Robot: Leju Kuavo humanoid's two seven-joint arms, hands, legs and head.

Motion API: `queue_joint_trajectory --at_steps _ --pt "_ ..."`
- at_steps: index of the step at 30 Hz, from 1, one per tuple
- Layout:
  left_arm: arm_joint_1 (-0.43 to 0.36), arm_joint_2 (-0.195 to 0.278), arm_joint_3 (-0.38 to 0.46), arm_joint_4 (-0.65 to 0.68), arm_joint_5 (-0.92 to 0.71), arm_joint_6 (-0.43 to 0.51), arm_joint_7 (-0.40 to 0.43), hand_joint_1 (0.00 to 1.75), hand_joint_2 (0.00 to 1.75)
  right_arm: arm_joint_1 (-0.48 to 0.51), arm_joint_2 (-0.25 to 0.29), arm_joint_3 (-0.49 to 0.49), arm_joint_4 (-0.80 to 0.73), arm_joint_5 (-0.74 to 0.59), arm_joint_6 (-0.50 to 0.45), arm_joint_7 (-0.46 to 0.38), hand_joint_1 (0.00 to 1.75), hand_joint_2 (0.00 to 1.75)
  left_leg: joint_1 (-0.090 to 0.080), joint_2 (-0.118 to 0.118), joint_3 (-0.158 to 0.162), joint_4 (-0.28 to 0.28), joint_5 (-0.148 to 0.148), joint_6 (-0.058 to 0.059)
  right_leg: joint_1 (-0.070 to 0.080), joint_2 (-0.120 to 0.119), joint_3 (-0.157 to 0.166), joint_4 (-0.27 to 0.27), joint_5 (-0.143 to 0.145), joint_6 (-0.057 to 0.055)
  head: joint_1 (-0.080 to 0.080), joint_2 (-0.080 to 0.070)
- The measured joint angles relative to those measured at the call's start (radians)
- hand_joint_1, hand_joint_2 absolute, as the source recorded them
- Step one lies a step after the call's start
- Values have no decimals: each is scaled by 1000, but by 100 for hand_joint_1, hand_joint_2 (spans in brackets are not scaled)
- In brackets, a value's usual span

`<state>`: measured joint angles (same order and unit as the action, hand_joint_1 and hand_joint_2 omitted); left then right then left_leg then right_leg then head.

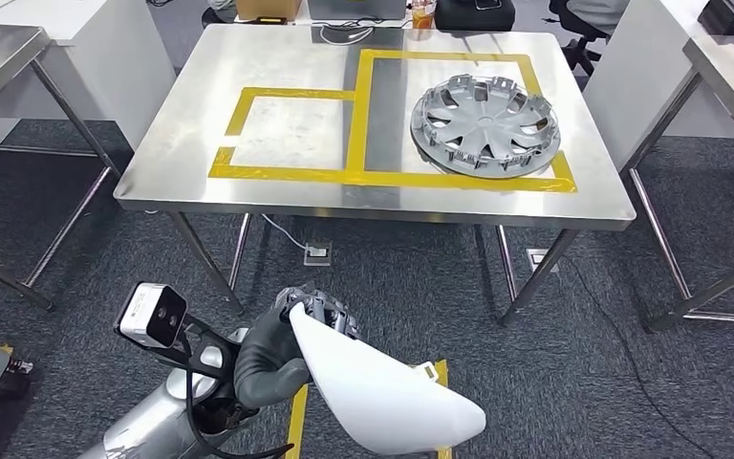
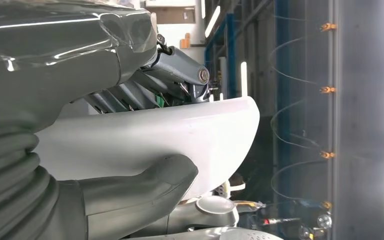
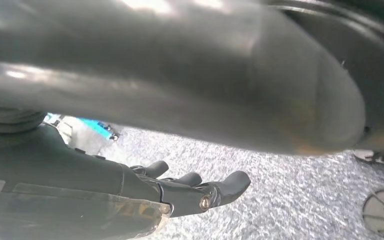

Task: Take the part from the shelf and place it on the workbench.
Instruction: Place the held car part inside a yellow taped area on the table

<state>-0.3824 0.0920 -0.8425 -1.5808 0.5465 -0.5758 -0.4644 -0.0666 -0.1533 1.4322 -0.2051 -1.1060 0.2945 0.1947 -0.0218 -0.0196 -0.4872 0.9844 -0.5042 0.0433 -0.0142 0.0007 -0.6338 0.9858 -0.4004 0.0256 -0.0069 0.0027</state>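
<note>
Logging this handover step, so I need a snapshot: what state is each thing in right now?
white part: gripped by the left hand, off the workbench
left hand: holds the white part
right hand: hangs over the floor, holds nothing
hubcap: lying on the workbench

Workshop, steel workbench (image 1: 248, 196) with yellow floor tape (image 1: 295, 421), hubcap (image 1: 485, 125)

- The white part (image 1: 373, 387) covers most of the left hand's fingers (image 1: 323, 314) and ends inside the picture, its rounded tip in view.
- The left wrist view loses the part's (image 2: 145, 137) near end behind the thumb.
- A blurred dark bulk (image 3: 180, 70) above the right hand's fingers (image 3: 200, 187) cannot be identified.
- The surface (image 1: 201, 158) far ahead of the fingers hides its own rear legs.
</note>
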Motion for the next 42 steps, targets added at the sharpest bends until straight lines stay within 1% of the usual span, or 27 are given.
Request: queue_joint_trajectory --at_steps 2,4,5,7,9,10,11,13,14,15,18,20,23,24,25,26,28,29,30,31,33,34,35,37,39,40,42 --pt "-1 0 1 -2 -1 0 0 175 175 0 3 0 1 0 0 0 0 0 0 1 6 18 -5 -10 -4 1 22 -4 1 -21 -1 0" --pt "-4 0 2 -4 -1 0 0 175 175 0 5 0 2 -1 0 1 0 0 3 5 -28 93 -1 -21 -11 3 47 -7 -6 -32 -3 0" --pt "-5 0 3 -5 -1 0 0 175 175 -1 5 0 2 -2 0 1 0 0 8 8 -67 151 -8 -28 -11 3 55 -7 -13 -35 -3 0" --pt "-4 1 3 -5 -1 0 0 175 175 -1 4 0 3 -2 0 0 0 0 17 13 -161 270 -61 -41 -11 5 70 -8 -31 -37 -5 0" --pt "-2 2 3 -5 -1 0 0 175 175 1 5 0 3 -2 1 0 0 0 22 14 -221 302 -105 -45 -10 8 92 -7 -52 -36 -5 0" --pt "-2 2 4 -5 -1 0 0 175 175 2 5 0 3 -2 1 0 0 0 22 14 -226 272 -92 -42 -9 9 106 -8 -63 -35 -5 0" --pt "-2 2 4 -5 -1 -1 0 175 175 2 5 0 3 -2 1 0 0 0 21 14 -219 219 -53 -35 -7 10 121 -9 -74 -34 -5 0" --pt "-2 3 5 -5 -1 -1 0 175 175 1 9 0 3 -2 3 0 0 0 9 12 -197 89 68 -11 -2 13 145 -10 -96 -31 -5 0" --pt "-1 3 7 -5 -2 -2 0 175 175 -1 12 0 3 -2 3 0 0 0 3 9 -190 45 108 0 1 15 152 -13 -108 -28 -4 0" --pt "0 3 8 -4 -2 -2 0 175 175 -3 14 0 3 -3 4 0 0 0 -2 5 -185 17 129 8 4 16 161 -10 -115 -23 -4 0" --pt "-2 0 11 -5 -2 -3 0 175 175 -6 11 -1 4 -4 8 2 0 0 1 2 -152 -2 126 19 8 15 182 5 -128 -8 -4 0" --pt "-3 -5 10 -6 -2 -3 0 175 175 -7 10 -1 4 -5 9 4 0 0 3 3 -128 -4 124 28 6 12 133 88 -142 -6 -3 0" --pt "-1 -7 9 -5 -4 -3 1 175 175 -8 9 -1 4 -5 9 4 0 0 2 1 -111 -3 102 34 6 11 -8 260 -201 -13 -3 0" --pt "0 -7 8 -5 -5 -3 1 175 175 -7 9 -1 4 -4 9 4 0 0 2 -2 -101 -3 92 34 6 11 -35 270 -222 -13 -3 0" --pt "0 -7 8 -5 -5 -3 1 175 175 -5 8 -1 4 -4 9 4 0 0 2 -4 -88 -3 81 33 5 10 -47 248 -225 -8 -3 0" --pt "1 -7 8 -4 -5 -3 1 175 175 -4 8 -1 4 -2 9 4 0 0 2 -6 -72 -3 69 31 4 10 -46 199 -203 1 -2 0" --pt "1 -6 8 -3 -5 -3 1 175 175 -2 7 0 4 0 9 3 0 0 0 -6 -47 -2 43 24 4 6 -24 71 -97 21 -2 0" --pt "1 -6 8 -3 -6 -2 1 175 175 -2 6 0 4 1 9 2 0 0 -1 -6 -37 0 30 19 6 4 -10 28 -48 19 -3 0" --pt "1 -6 8 -2 -8 -1 1 175 175 -2 6 0 4 1 9 2 0 0 -3 -6 -29 3 21 14 7 2 -1 5 -12 10 -3 0" --pt "0 -6 9 -2 -9 0 1 175 175 -2 6 0 4 2 10 1 0 0 -5 -6 -22 9 15 9 8 0 7 0 -1 -5 -3 0" --pt "-1 -6 10 -2 -11 0 0 175 175 -3 7 0 4 4 11 0 0 0 -6 -3 -30 40 13 0 4 2 23 -1 1 -25 -4 0" --pt "-1 -6 10 -2 -11 1 0 175 175 -4 6 0 4 5 11 -2 0 0 -4 0 -50 76 11 -5 1 2 32 -2 -2 -32 -5 0" --pt "-1 -6 10 -2 -11 1 0 175 175 -4 6 0 5 7 12 -3 0 0 -1 3 -79 126 3 -12 -1 2 39 -2 -6 -37 -5 0" --pt "0 -5 10 -1 -11 1 -1 175 175 -5 4 0 5 9 13 -6 0 0 10 8 -160 244 -45 -27 -1 3 50 -3 -18 -43 -6 0" --pt "2 -4 10 0 -11 1 -1 175 175 -4 4 0 5 12 13 -8 0 0 20 10 -220 304 -80 -37 -1 5 61 -3 -31 -44 -6 0" --pt "3 -3 10 1 -11 0 -1 175 175 -3 3 0 5 13 13 -9 0 0 22 12 -227 287 -64 -38 -1 6 69 -3 -37 -43 -6 0" --pt "2 -2 11 1 -11 0 -1 175 175 -1 4 0 5 16 13 -12 0 0 22 14 -194 166 32 -29 1 8 88 -3 -51 -40 -6 0"
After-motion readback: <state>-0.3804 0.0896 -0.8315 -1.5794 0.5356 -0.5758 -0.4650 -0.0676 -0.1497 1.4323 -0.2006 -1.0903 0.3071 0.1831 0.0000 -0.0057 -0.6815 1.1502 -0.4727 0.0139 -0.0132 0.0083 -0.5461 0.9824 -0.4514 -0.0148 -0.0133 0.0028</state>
